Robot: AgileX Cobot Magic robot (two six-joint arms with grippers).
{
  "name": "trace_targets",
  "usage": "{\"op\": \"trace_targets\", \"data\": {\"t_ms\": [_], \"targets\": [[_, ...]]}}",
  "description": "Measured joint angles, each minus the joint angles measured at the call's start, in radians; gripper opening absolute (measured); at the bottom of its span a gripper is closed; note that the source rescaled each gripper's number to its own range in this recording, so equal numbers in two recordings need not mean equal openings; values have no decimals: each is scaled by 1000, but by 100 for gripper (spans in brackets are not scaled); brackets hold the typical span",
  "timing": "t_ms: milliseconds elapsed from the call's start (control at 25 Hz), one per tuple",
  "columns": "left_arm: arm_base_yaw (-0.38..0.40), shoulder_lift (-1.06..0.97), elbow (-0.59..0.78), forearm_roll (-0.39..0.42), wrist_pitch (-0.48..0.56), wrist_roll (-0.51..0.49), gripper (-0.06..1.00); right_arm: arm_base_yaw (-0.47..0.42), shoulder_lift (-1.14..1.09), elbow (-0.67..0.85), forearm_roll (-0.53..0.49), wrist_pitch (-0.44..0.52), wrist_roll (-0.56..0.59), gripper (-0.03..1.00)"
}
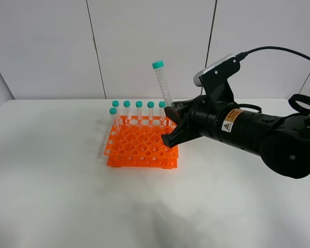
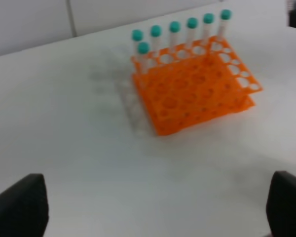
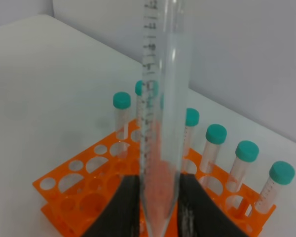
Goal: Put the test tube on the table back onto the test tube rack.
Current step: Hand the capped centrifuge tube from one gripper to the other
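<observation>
Test tube [image 1: 163, 85], clear, teal-capped, graduated, slightly tilted, pinched tight in right pincer [image 1: 170, 124] at orange rack [image 1: 137, 150]; left pincer [image 2: 153, 207] spread wide

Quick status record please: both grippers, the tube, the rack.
right gripper: shut on the test tube
test tube: near upright, cap up, tip above the rack, not yet in a hole
test tube rack: on the table, near holes empty
other tubes: standing along the rack's far row
left gripper: open, holding nothing, apart from the rack
</observation>
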Motion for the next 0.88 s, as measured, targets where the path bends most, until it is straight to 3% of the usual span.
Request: {"op": "trace_targets", "data": {"t_ms": [200, 360, 880], "targets": [[-141, 103, -9, 0, -35, 15, 100, 0, 0, 0, 0, 0, 0, 0], [-220, 194, -9, 0, -125, 26, 100, 0, 0, 0, 0, 0, 0, 0], [-242, 620, -31, -20, -575, 119, 100, 0, 0, 0, 0, 0, 0, 0]]}}
